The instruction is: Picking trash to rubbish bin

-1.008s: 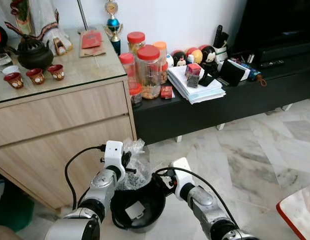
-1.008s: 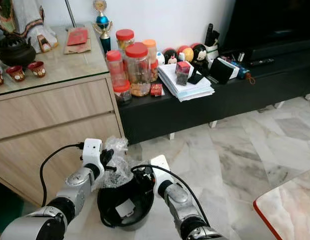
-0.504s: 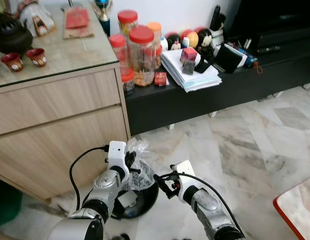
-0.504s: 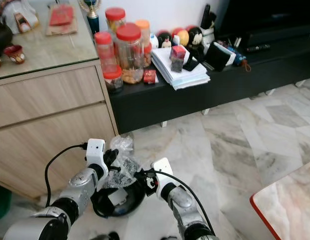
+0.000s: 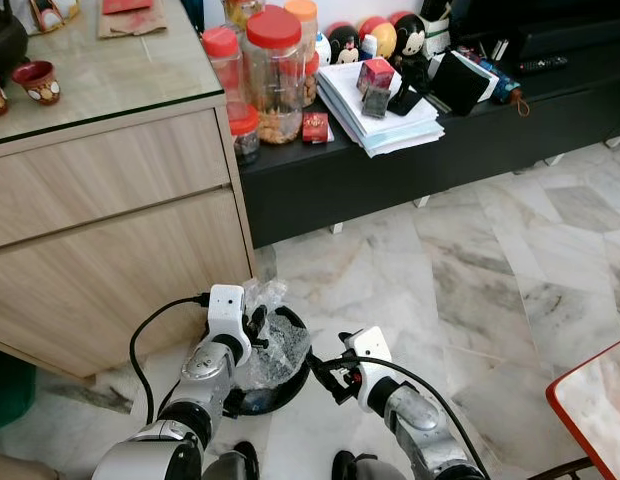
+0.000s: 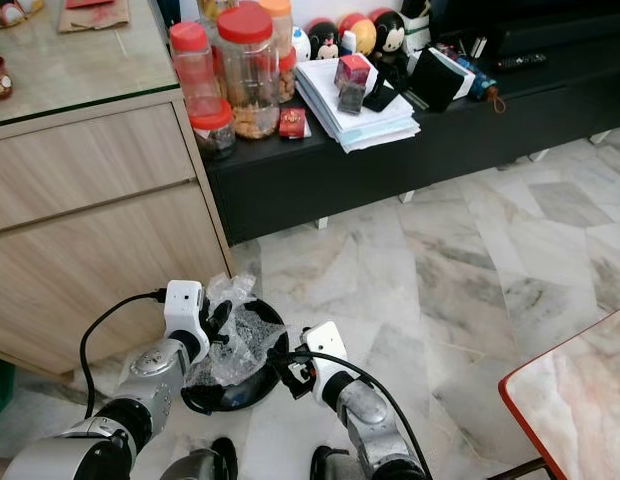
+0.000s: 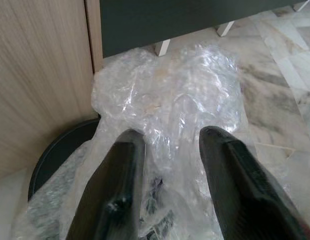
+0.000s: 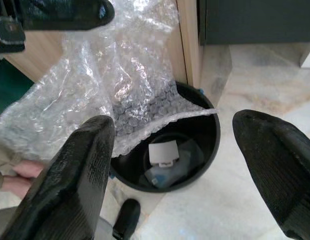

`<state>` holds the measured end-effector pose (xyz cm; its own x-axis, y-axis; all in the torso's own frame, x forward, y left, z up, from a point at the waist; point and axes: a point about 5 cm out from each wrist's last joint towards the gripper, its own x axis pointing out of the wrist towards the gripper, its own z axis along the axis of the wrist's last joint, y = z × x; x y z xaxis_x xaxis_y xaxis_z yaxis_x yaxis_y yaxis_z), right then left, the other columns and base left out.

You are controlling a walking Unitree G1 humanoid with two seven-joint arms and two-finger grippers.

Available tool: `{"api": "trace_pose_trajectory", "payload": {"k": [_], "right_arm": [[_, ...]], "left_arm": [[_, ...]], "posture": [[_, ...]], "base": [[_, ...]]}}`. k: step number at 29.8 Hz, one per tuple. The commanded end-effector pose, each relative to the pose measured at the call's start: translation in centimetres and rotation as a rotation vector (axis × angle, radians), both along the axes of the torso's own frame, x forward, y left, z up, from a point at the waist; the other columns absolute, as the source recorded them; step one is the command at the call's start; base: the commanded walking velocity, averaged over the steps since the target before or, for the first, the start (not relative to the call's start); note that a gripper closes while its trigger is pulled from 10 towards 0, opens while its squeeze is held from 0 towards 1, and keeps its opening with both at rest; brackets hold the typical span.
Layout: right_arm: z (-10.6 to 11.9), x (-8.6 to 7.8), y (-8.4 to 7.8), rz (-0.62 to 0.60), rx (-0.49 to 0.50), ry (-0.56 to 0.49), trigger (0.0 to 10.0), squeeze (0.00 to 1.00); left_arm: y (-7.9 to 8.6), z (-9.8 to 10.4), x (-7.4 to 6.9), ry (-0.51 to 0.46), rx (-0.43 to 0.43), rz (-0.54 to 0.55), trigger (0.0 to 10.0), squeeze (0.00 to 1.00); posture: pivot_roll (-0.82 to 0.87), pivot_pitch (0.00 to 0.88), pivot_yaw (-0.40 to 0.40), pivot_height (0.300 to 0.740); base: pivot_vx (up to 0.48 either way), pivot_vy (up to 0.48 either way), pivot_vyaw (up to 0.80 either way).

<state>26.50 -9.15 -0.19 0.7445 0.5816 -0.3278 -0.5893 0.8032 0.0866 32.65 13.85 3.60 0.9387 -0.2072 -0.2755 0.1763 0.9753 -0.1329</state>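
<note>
I have the left gripper (image 5: 256,322) clenched on a crumpled sheet of clear bubble wrap (image 5: 275,340), holding it low over the black rubbish bin (image 6: 195,401) that stands on the marble floor (image 5: 460,290) just in front of me. Through the left wrist camera I see both black fingers (image 7: 115,195) pressed into the plastic, with the bin's dark rim to one side below them. The wrap drapes across the bin's mouth on its left and far side, part of it hanging inside the rim and part bunched above it at the gripper. The right gripper (image 5: 325,372) sits just to the right of the bin with its fingers spread wide, released, grasping nothing; in its wrist camera I look between the two fingers (image 8: 70,185) down into the bin, where a small white piece (image 8: 162,153) and some clear wrapping lie at the bottom. To the far left of the bin stands a wooden cabinet (image 5: 110,250) with a glass top, and beside it on the right a low black TV bench (image 5: 410,170) carrying red-lidded jars (image 5: 274,70), a stack of papers (image 5: 385,120) and small figurines (image 5: 375,35).
</note>
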Motion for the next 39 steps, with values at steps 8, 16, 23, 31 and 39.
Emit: {"api": "trace_pose_trajectory", "payload": {"k": [8,16,23,31,39], "right_arm": [[-0.6,-0.9,0.0,-0.013,-0.001,0.025,10.0,0.0],[-0.5,-0.9,0.0,-0.026,-0.002,0.024,10.0,0.0],[-1.1,-1.1,-0.3,-0.048,-0.022,0.049,10.0,0.0],[-1.7,-1.5,-0.3,-0.076,-0.041,0.081,10.0,0.0],[-1.6,-0.8,0.1,-0.105,-0.044,0.088,10.0,0.0]], "left_arm": [[0.6,-0.2,-0.2,0.003,0.001,0.022,10.0,1.0],[0.8,-0.1,-0.1,0.001,0.003,0.026,10.0,1.0],[2.0,-1.2,-1.0,0.04,0.062,0.062,10.0,0.0],[5.1,-1.6,-1.8,0.051,0.034,0.241,10.0,0.0],[7.6,-0.5,-1.6,0.005,0.142,0.304,10.0,0.0]], "posture": [[-0.05,0.26,-0.042,0.74],[-0.04,0.256,-0.042,0.74],[-0.03,0.249,-0.032,0.74],[-0.01,0.231,-0.015,0.74],[0.01,0.182,0.017,0.74]], "base": [[0.0,0.0,0.0],[0.0,0.0,0.0],[0.0,0.0,0.0],[0.0,0.0,0.0],[0.0,0.0,0.0]]}}
